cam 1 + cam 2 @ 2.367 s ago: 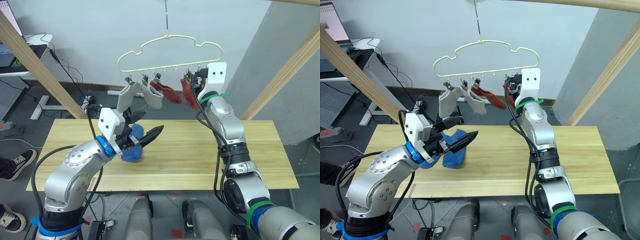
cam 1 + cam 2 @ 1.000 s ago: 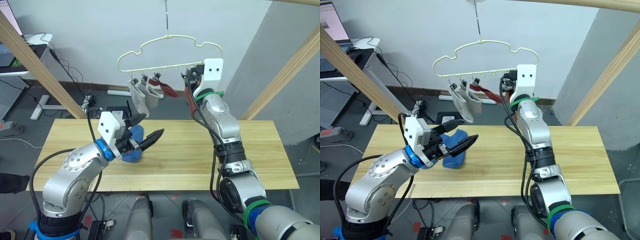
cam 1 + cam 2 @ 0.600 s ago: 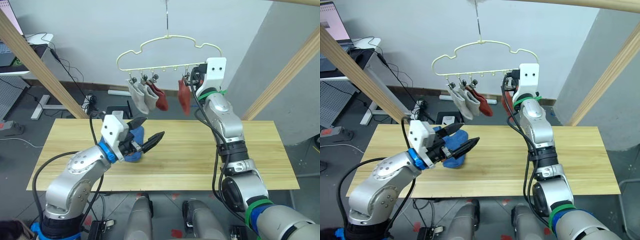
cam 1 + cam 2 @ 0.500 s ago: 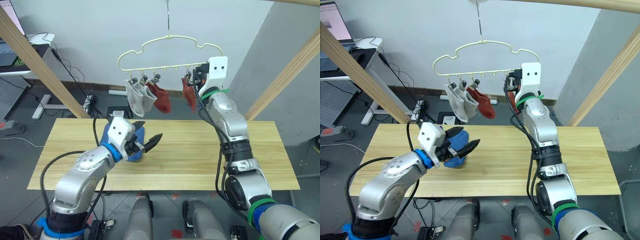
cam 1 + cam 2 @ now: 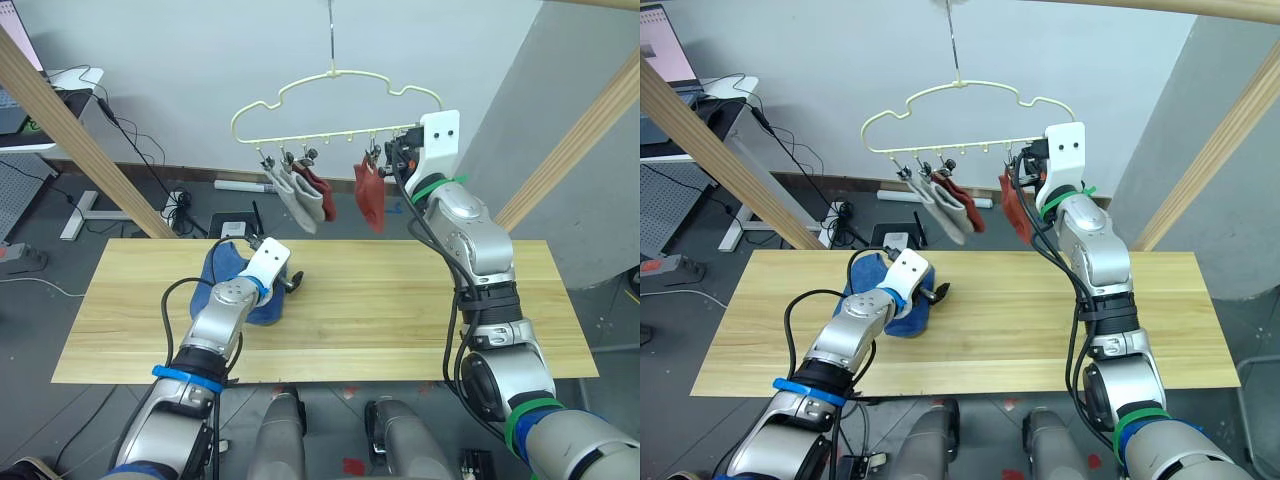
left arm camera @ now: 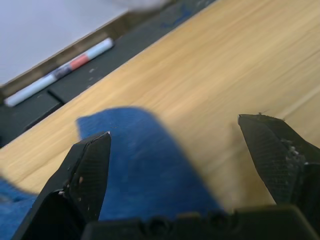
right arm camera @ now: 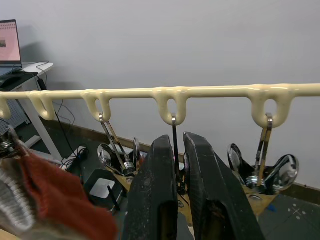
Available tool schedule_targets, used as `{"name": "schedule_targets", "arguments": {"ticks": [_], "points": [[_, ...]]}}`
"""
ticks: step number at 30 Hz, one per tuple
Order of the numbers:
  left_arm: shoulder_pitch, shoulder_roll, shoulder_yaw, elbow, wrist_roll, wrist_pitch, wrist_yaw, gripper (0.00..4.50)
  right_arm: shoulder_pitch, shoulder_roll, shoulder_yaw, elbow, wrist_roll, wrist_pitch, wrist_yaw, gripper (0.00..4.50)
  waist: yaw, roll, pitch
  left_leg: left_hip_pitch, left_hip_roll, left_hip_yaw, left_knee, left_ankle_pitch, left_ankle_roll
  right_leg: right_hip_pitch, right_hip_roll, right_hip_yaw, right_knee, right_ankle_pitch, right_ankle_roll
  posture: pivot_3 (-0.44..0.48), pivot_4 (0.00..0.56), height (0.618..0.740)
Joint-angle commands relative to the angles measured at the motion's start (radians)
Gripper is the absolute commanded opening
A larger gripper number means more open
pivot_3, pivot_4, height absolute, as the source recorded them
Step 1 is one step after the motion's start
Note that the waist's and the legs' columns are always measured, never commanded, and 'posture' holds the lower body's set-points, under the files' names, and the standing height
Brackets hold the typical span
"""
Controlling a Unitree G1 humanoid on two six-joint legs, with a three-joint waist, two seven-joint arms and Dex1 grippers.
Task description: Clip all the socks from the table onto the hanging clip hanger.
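spread wide, my left gripper (image 6: 175,150) straddled the blue socks (image 5: 232,270) directly beneath it; my right gripper (image 7: 180,165) was pinched on a clip (image 7: 176,150) of the clip hanger (image 5: 335,105).

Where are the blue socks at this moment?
The blue socks lie on the table, on its left part, directly under the open left gripper.

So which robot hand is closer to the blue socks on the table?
Left. The left end effector is open right over the blue socks; the right end effector is up at the hanger.
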Motion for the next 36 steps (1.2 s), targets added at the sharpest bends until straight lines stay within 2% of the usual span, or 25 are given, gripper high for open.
{"name": "schedule_targets", "arguments": {"ticks": [1, 10, 13, 20, 28, 36], "points": [[-0.016, 0.004, 0.040, 0.025, 0.007, -0.009, 0.004, 4.50, 0.009, -0.003, -0.026, -0.053, 0.014, 0.011, -0.022, 0.01, 0.000, 0.000, 0.000, 0.000, 0.000, 0.000, 0.000, 0.000, 0.000, 0.000, 0.000, 0.000, 0.000, 0.000, 0.000, 0.021, 0.283, 0.740], [-0.011, -0.016, 0.081, 0.118, -0.040, 0.076, -0.112, 4.50, 0.007, -0.002, -0.030, -0.055, 0.020, 0.021, -0.035, 0.01, 0.001, 0.000, 0.000, 0.001, 0.000, 0.000, 0.001, 0.000, 0.000, 0.001, 0.000, 0.000, 0.001, 0.000, 0.000, 0.027, 0.284, 0.740], [-0.013, -0.019, 0.084, 0.124, -0.034, 0.069, -0.126, 3.90, 0.003, -0.004, -0.031, -0.050, 0.024, 0.020, -0.037, 0.00, 0.001, 0.000, 0.000, 0.001, 0.000, 0.000, 0.001, 0.000, 0.000, 0.001, 0.000, 0.000, 0.003, 0.000, 0.000, 0.027, 0.283, 0.740], [0.004, -0.008, 0.064, 0.090, -0.007, 0.035, -0.163, 2.01, -0.002, -0.015, -0.036, -0.037, 0.029, 0.021, -0.030, 0.00, 0.001, 0.000, 0.000, 0.002, 0.000, 0.000, 0.001, 0.000, 0.000, 0.001, 0.000, 0.000, 0.003, 0.000, 0.000, 0.037, 0.287, 0.740], [0.072, -0.027, 0.054, -0.031, -0.024, -0.029, -0.223, 0.01, 0.015, -0.028, -0.043, -0.062, 0.040, 0.035, -0.017, 0.00, 0.002, 0.000, -0.001, 0.002, 0.000, 0.000, 0.001, 0.000, 0.000, 0.001, -0.001, 0.000, 0.003, 0.000, 0.000, 0.037, 0.237, 0.740], [0.087, -0.062, 0.102, -0.268, -0.151, -0.049, -0.325, 0.01, 0.010, -0.074, -0.097, -0.100, 0.133, 0.198, 0.020, 0.00, 0.003, 0.000, -0.001, 0.001, -0.001, 0.000, 0.002, 0.000, 0.000, 0.001, -0.001, -0.001, 0.003, 0.000, 0.000, 0.022, 0.241, 0.740]]}}
